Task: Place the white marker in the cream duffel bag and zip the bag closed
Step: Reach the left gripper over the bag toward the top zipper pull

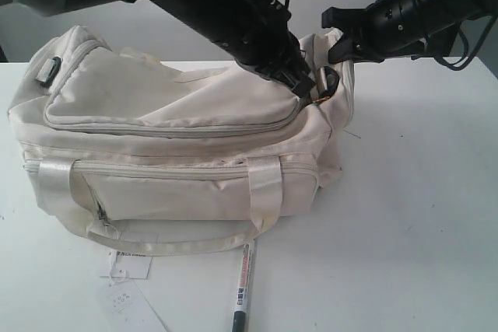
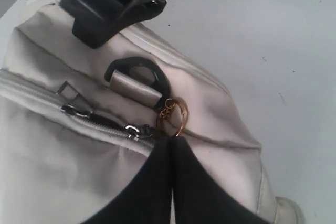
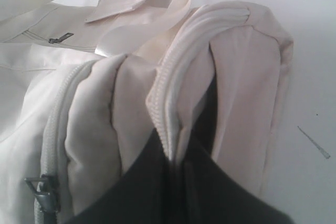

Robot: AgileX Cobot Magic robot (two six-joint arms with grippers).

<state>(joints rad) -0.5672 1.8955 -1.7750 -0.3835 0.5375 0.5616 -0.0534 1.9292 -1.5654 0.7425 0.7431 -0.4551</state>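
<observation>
A white tabletop [image 1: 420, 215] under soft, even light meets what seems a pale wall [image 1: 156, 33] behind.

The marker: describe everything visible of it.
The marker is a slim white stick, seemingly smooth plastic, with red printing along its barrel, small dark print below that, and a dark end nearest the camera. It lies flat on the white table, outside and in front of the bag. Its far end reaches the bag's drooping handle; whether they touch is unclear. Nothing grips it.
</observation>
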